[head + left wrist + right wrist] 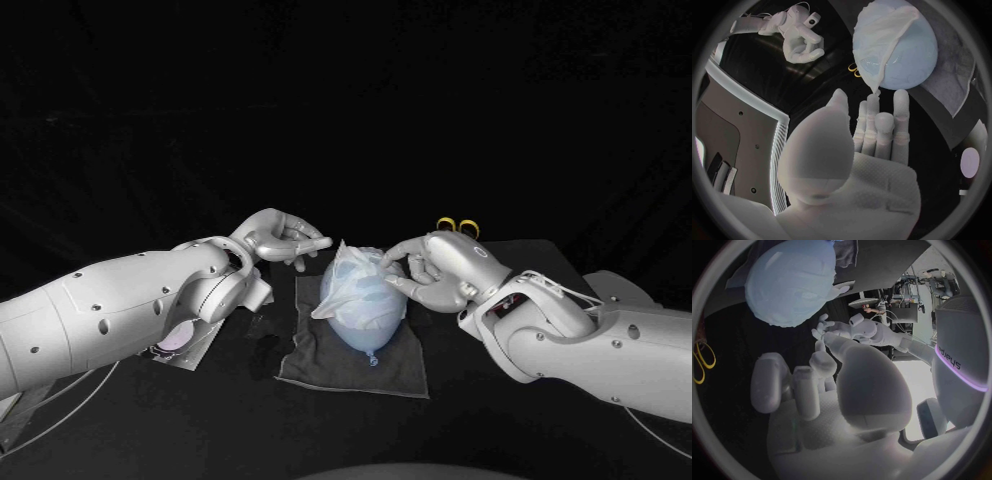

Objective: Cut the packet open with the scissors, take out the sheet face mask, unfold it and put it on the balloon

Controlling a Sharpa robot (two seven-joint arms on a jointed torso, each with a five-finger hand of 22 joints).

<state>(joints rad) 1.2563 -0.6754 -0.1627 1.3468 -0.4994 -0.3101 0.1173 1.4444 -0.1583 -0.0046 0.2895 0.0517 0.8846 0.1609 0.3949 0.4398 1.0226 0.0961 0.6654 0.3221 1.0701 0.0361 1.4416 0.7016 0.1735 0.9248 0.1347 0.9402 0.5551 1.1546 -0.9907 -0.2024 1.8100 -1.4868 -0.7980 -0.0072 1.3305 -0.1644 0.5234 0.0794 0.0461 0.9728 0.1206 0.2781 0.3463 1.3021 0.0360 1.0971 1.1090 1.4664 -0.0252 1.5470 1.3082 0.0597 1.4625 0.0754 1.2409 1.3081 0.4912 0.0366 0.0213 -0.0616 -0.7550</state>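
Sheet face mask (pixel 346 275) – one, white and half see-through – lies draped over the top and one side of the balloon (pixel 369 322), between the robot's two hands. The left hand (pixel 281 238) reaches in beside the upper end of the balloon; in its wrist view the palm is flat and the fingers are partly bent, one more than the others, and close together, thumb set apart, with nothing held. A thin hanging corner of the mask comes down right at those fingertips, and whether it touches them cannot be told. The right hand (pixel 433 268) sits on the opposite side of the balloon, wrist bent, fingers half curled and spread from one another; its wrist view shows nothing in them. In the head view its fingertips are close against the mask's edge on the balloon, though contact is not certain. The single pale blue balloon lies on its side, knot toward the robot, on one dark grey cloth (pixel 325 365) spread flat on the black table (pixel 476 430). One pair of scissors (pixel 457 225) lies behind the right hand – just its two yellow handle loops are visible. What looks like the silvery packet (pixel 185 350) lies flat on the table beneath the left forearm, partly hidden by it.
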